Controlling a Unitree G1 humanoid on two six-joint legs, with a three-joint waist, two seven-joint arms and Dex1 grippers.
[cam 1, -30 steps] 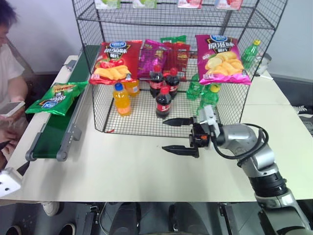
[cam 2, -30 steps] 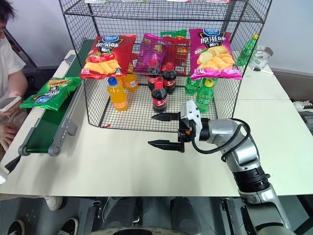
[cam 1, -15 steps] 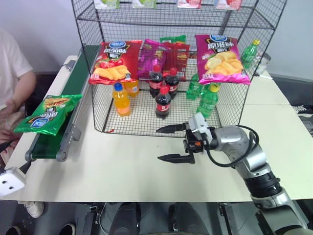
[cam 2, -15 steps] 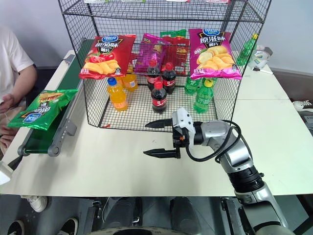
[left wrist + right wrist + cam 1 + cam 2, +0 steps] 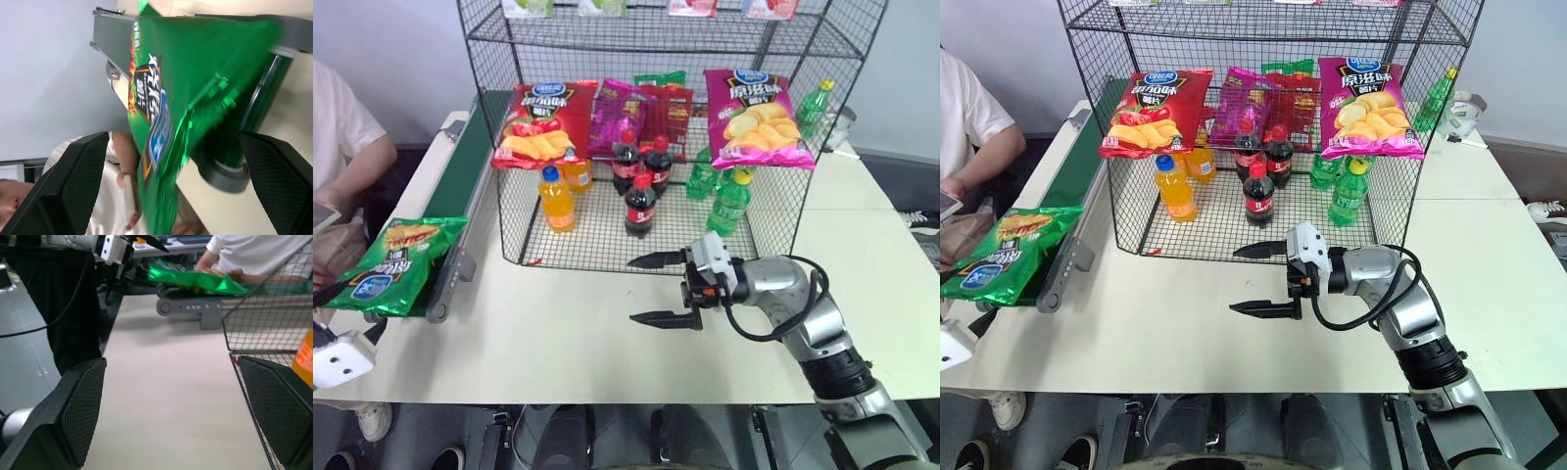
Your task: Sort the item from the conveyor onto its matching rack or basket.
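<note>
1. Step in hand, as judged: securing the green chip bag [image 5: 393, 264] at the near end of the conveyor [image 5: 460, 181]. The bag overhangs the belt end and looks liable to slide off, so the left gripper [image 5: 166, 196] should close across the bag's body, gently, avoiding crushing.
2. Left gripper: jaws fully spread, bag between them, not gripped.
3. Right gripper [image 5: 658, 289]: jaws wide apart, empty, above the counter [image 5: 568, 333] just near of the rack [image 5: 783, 211].
4. Bag: large, glossy, crinkled, blue round logo, chips picture; tilted.
</note>
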